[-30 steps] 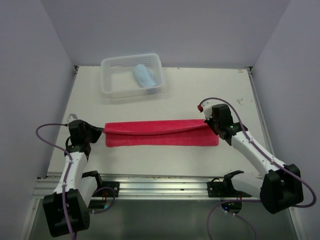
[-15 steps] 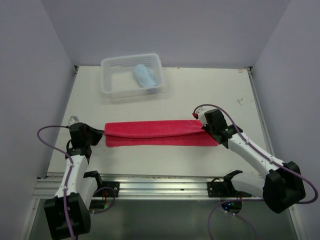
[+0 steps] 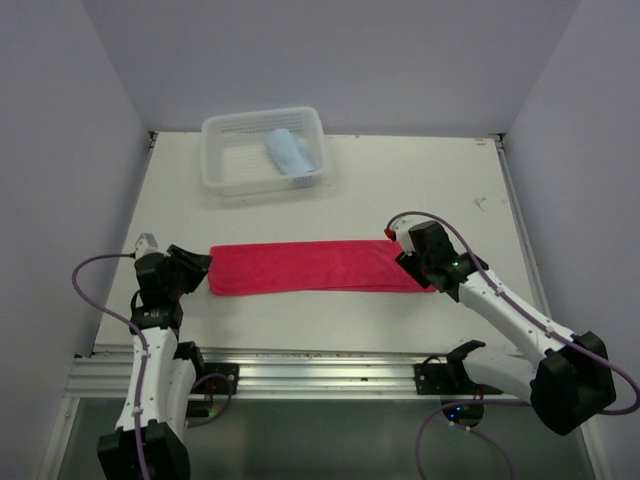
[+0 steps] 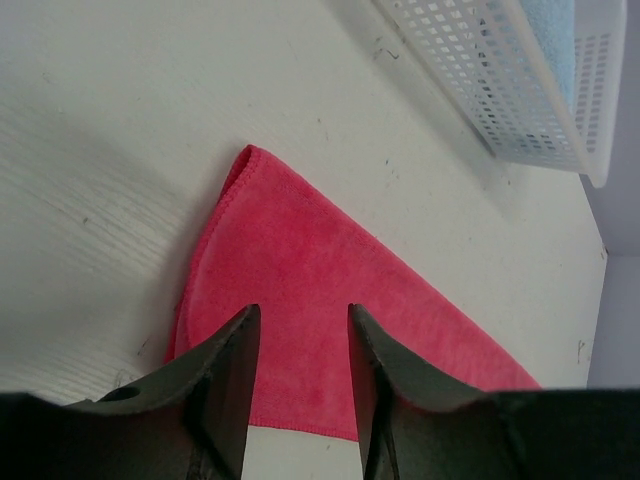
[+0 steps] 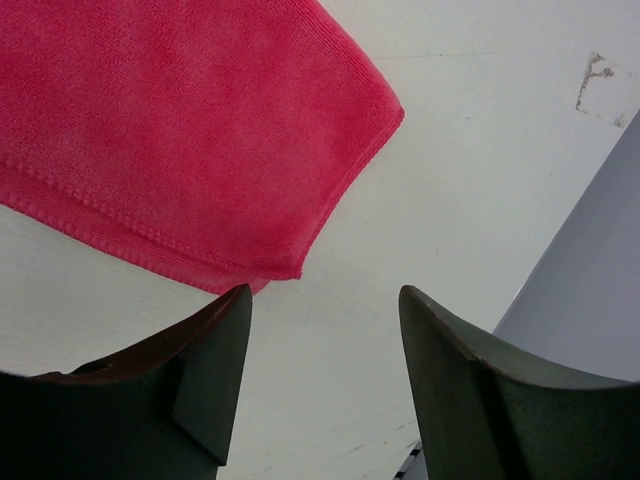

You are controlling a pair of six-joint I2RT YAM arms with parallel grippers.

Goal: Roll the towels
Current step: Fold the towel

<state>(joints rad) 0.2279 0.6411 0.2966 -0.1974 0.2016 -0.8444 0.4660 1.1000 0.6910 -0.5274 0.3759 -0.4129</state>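
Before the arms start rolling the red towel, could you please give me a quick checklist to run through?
1. The red towel lies flat as a long folded strip: ok.
2. The left tool is open, gripping nothing: ok.
3. The right tool is open, gripping nothing: ok.
4. The blue towel sits rolled in the basket: ok.
5. The strip's layers line up evenly along their length: cannot tell.

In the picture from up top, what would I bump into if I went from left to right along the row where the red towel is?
left gripper → red towel → right gripper
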